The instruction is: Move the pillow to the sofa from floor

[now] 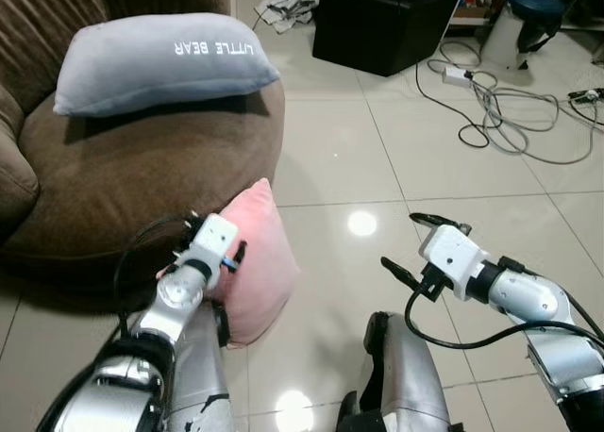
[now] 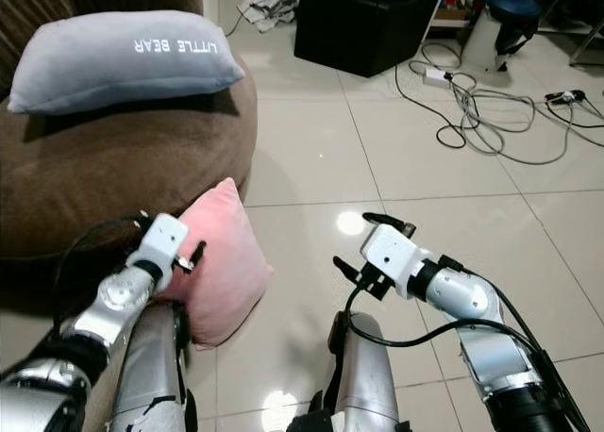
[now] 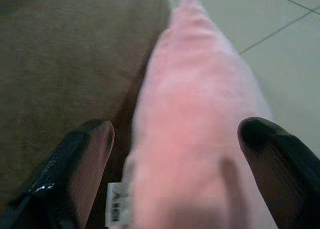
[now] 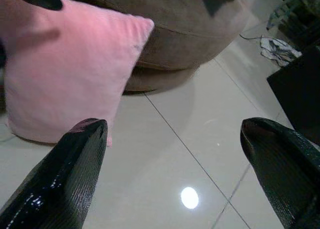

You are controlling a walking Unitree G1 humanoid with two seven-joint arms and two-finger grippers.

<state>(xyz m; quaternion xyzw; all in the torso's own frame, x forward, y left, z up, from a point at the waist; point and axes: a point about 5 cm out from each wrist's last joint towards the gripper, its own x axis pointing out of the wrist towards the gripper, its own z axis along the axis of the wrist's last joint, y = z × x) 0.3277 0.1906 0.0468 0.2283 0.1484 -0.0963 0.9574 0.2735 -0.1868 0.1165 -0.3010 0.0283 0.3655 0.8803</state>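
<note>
Pillow (image 1: pixel 255 262) stood on edge on the floor (image 1: pixel 377 168), leaning against the sofa (image 1: pixel 142 168) front. Left gripper (image 3: pixel 175 154) was spread wide, its 2 fingers (image 3: pixel 85 159) straddling the pillow's upper edge without pinching it yet, so the grasp step looked in hand. Right gripper (image 1: pixel 415 248) hovered released over bare tiles, well apart. Next called for closing on the pillow, then lifting it onto the seat beside the grey cushion (image 1: pixel 160 59).

Two pillows (image 1: pixel 257 262), one sofa (image 1: pixel 142 168)
</note>
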